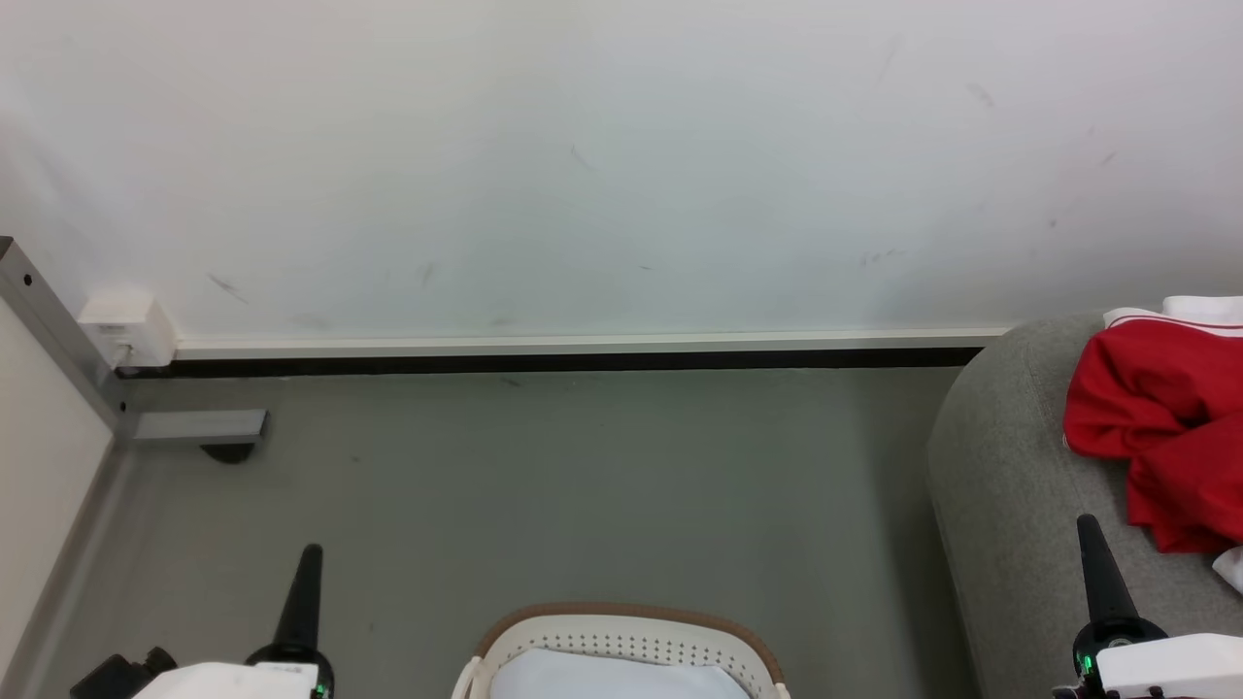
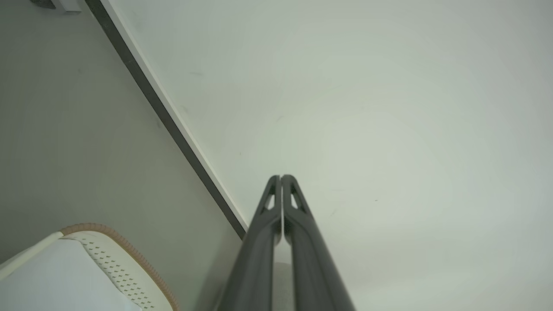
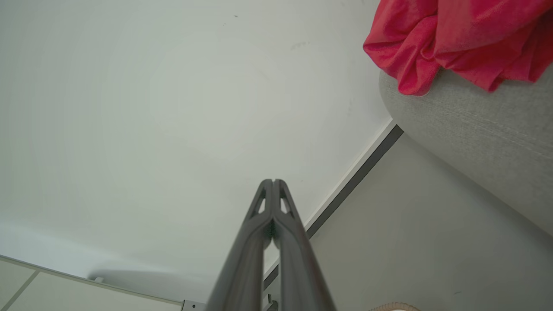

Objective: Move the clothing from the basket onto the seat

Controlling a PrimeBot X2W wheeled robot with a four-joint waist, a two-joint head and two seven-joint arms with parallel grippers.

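On the seat (image 1: 1000,505), the clothing (image 1: 1146,408) lies just beyond the right gripper (image 1: 1087,526), closed empty like the left gripper (image 1: 311,553).

Slim black tapered tool fingers (image 2: 259,242), white wrist housings (image 1: 1175,665), green lights (image 1: 1087,665).

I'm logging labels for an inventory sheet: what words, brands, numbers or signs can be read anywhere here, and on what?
None can be read. The basket, the clothing, the seat and the white wall box show no legible text or sign.
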